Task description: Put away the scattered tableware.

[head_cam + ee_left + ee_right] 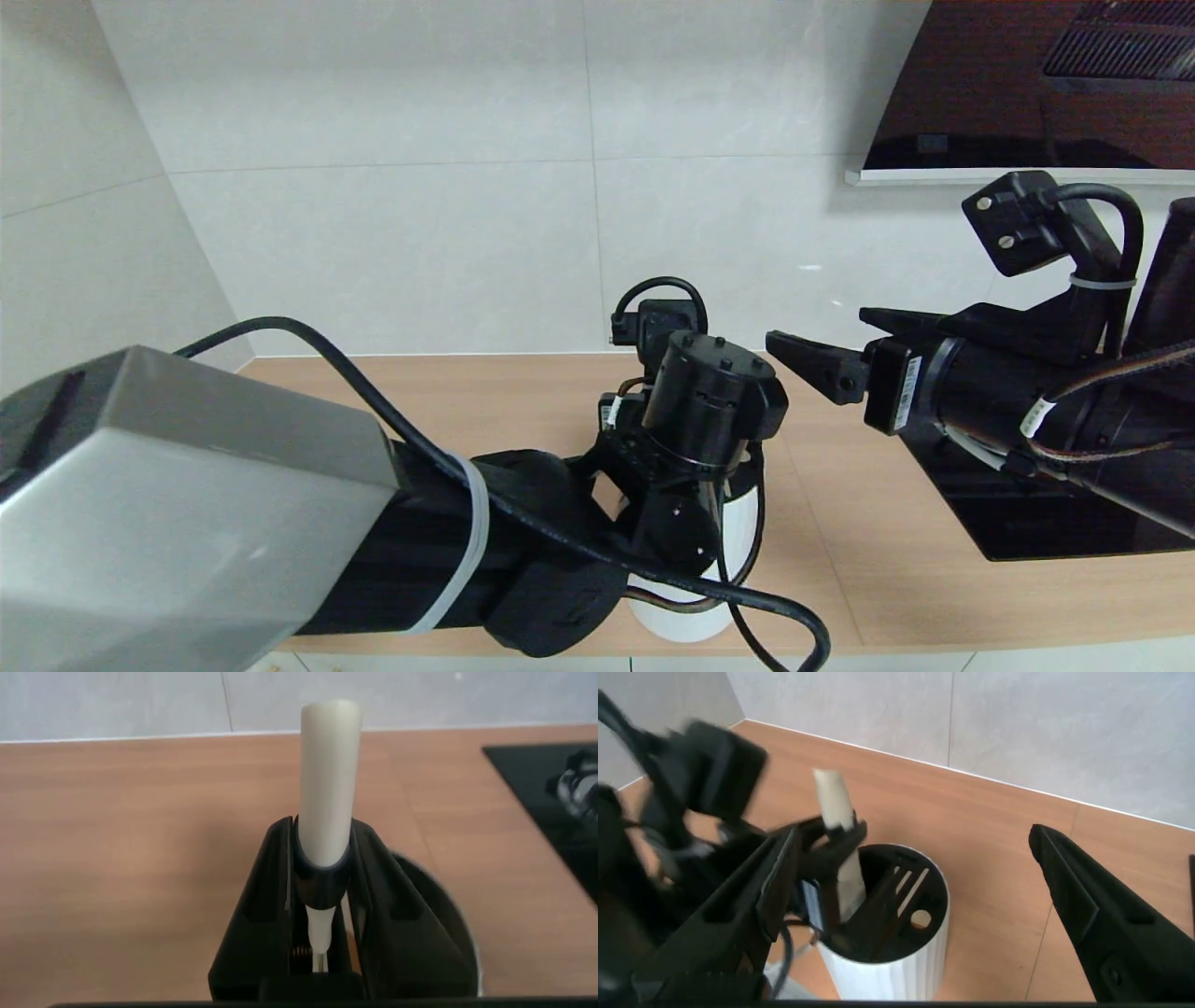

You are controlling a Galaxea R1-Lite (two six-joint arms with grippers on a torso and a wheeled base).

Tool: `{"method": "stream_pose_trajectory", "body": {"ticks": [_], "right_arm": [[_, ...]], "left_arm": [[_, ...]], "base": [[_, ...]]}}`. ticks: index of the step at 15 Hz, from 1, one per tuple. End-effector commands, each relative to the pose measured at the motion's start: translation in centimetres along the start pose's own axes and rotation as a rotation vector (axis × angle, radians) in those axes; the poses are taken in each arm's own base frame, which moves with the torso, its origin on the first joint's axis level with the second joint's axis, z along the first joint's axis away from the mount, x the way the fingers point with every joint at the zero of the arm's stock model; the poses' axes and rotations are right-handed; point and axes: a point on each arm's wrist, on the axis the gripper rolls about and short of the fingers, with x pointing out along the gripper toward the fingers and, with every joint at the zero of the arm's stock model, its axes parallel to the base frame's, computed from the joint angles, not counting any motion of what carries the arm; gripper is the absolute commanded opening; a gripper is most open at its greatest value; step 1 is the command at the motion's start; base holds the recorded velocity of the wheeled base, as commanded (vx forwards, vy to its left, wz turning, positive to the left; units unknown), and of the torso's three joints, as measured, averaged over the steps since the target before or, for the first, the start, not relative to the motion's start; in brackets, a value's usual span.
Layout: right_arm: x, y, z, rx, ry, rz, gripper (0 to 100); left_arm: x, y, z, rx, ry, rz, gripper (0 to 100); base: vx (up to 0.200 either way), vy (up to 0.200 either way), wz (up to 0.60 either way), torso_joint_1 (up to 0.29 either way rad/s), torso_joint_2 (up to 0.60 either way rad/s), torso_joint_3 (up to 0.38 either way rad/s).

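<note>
Head view: my left arm hangs over the white cylindrical utensil holder (pixel 677 611) at the wooden counter's (pixel 448 401) front edge, and my right gripper (pixel 840 341), spread and empty, sits at the holder's 2 o'clock. Left wrist view: my left gripper (pixel 322 873) pinches a cream-handled utensil (pixel 329 775), long axis upright. Right wrist view: the utensil's lower end dips inside the holder's rim.

A cream-handled utensil (pixel 329 775) stands upright, clamped in the left gripper (pixel 322 863), its lower end in a white cylindrical holder (pixel 896 952). The holder stands upright near the counter's (pixel 523 401) front edge.

one holder (pixel 896 952), one utensil (pixel 329 775), two pincers (pixel 322 854) (pixel 915 835)
</note>
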Motion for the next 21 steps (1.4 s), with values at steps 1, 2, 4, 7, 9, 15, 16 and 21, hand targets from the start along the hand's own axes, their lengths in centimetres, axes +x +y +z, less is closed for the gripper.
{"method": "stream_pose_trajectory", "body": {"ticks": [1, 2, 4, 7, 9, 15, 16, 21], "right_arm": [[0.0, 0.0, 0.0, -0.001, 0.001, 0.000, 100], [0.0, 0.0, 0.0, 0.001, 0.001, 0.000, 100], [0.0, 0.0, 0.0, -0.001, -0.001, 0.001, 100], [0.0, 0.0, 0.0, 0.001, 0.001, 0.000, 100], [0.0, 0.0, 0.0, -0.001, 0.001, 0.000, 100], [0.0, 0.0, 0.1, 0.000, -0.005, 0.001, 100], [0.0, 0.0, 0.1, 0.002, -0.005, 0.001, 100], [-0.7, -2.1, 1.2, -0.024, -0.053, -0.081, 100]], "left_arm": [[0.1, -0.1, -0.9, 0.017, 0.017, 0.000, 0], [-0.1, -0.2, -1.0, 0.020, 0.019, -0.003, 0], [-0.2, -0.3, -1.1, 0.021, 0.020, -0.007, 100], [-0.3, -0.4, -0.9, 0.015, 0.014, -0.011, 100], [-0.3, -0.3, -0.8, 0.014, 0.014, -0.011, 100], [-4.4, 2.2, 5.7, -0.159, -0.127, -0.076, 100], [-5.6, 3.3, 6.9, -0.176, -0.143, -0.095, 100], [-9.2, 12.3, 12.2, -0.231, -0.259, -0.039, 100]], "base": [[0.000, 0.000, 0.00, 0.000, 0.00, 0.000], [0.000, 0.000, 0.00, 0.000, 0.00, 0.000], [0.000, 0.000, 0.00, 0.000, 0.00, 0.000], [0.000, 0.000, 0.00, 0.000, 0.00, 0.000], [0.000, 0.000, 0.00, 0.000, 0.00, 0.000], [0.000, 0.000, 0.00, 0.000, 0.00, 0.000], [0.000, 0.000, 0.00, 0.000, 0.00, 0.000], [0.000, 0.000, 0.00, 0.000, 0.00, 0.000]]}}
